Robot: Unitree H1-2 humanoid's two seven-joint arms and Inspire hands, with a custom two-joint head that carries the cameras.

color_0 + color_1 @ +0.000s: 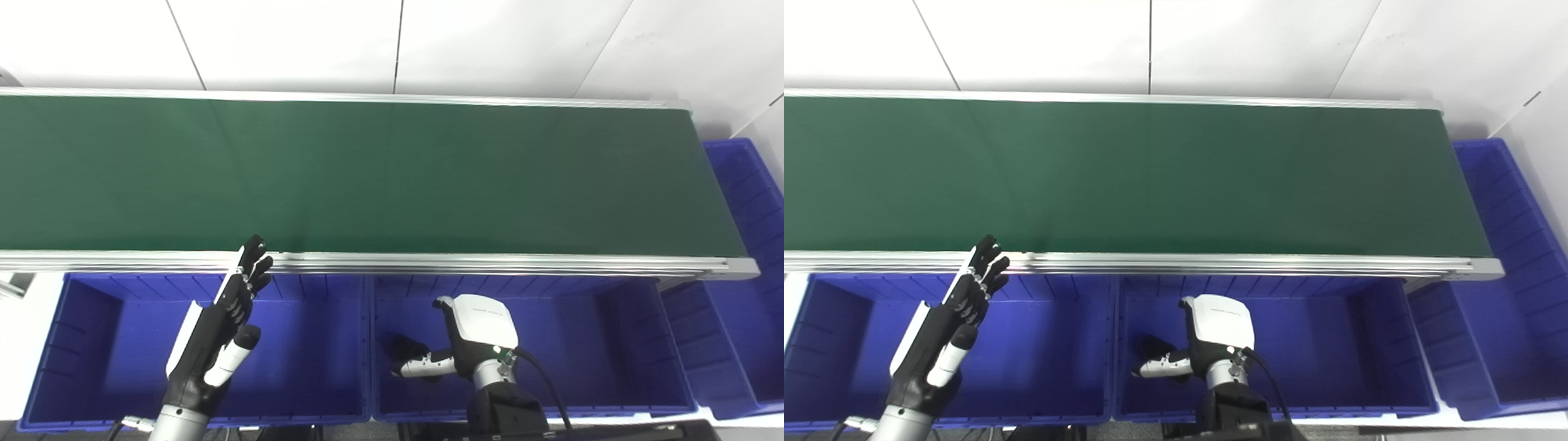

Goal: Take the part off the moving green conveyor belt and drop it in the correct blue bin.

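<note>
No part shows on the green conveyor belt [367,177], nor can I make one out in either hand. The right hand [465,343] hangs over the middle blue bin [612,343], fingers [407,350] curled under; whether they clasp anything I cannot tell. The left hand [220,324] stands over the left blue bin [92,343], fingers straight, holding nothing.

No text can be read; a faint grey mark is seen on the right hand's [474,340] white back cover, too small to be made out.
</note>
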